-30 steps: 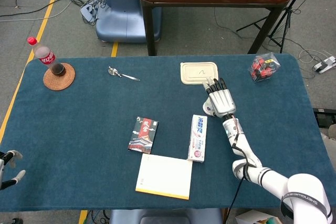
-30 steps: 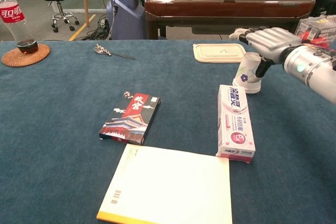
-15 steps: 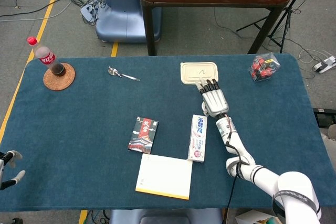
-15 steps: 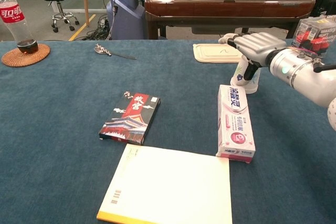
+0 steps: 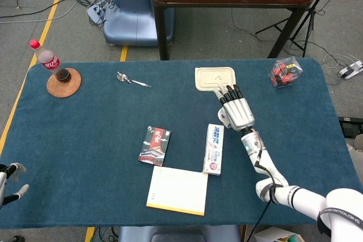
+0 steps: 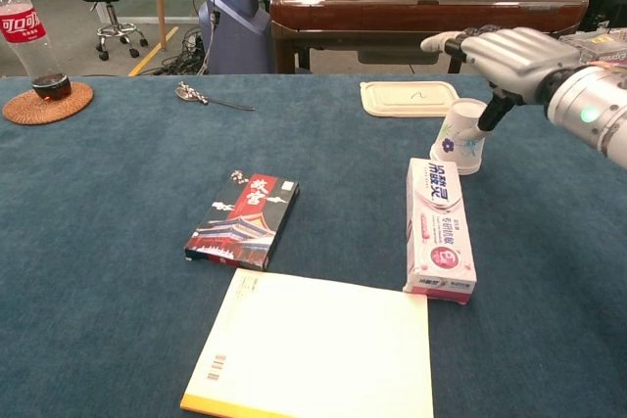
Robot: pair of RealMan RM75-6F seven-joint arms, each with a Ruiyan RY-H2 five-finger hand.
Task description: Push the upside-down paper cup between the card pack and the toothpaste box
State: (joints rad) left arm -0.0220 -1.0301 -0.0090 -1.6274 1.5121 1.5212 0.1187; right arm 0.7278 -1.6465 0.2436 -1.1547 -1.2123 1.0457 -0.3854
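Note:
The upside-down paper cup (image 6: 458,138), white with a small print, stands just beyond the far end of the toothpaste box (image 6: 439,227) and leans slightly. My right hand (image 6: 509,50) hovers over it with its fingers stretched out, and a pale thumb tip touches the cup's right side. In the head view the right hand (image 5: 237,107) covers most of the cup (image 5: 224,121). The card pack (image 6: 243,208) lies well to the left of the toothpaste box (image 5: 214,148), with bare cloth between them. My left hand (image 5: 9,181) shows at the lower left table edge, holding nothing.
A pale yellow notebook (image 6: 313,349) lies in front of the gap between pack and box. A beige lid (image 6: 409,98) sits behind the cup. A spoon (image 6: 201,97), a cola bottle (image 6: 29,31) on a coaster, and a clear box (image 5: 285,72) sit further back.
My right hand swung left over the cup, then came back right and rose a little. The cup has barely shifted and now leans slightly. The left hand has stayed put.

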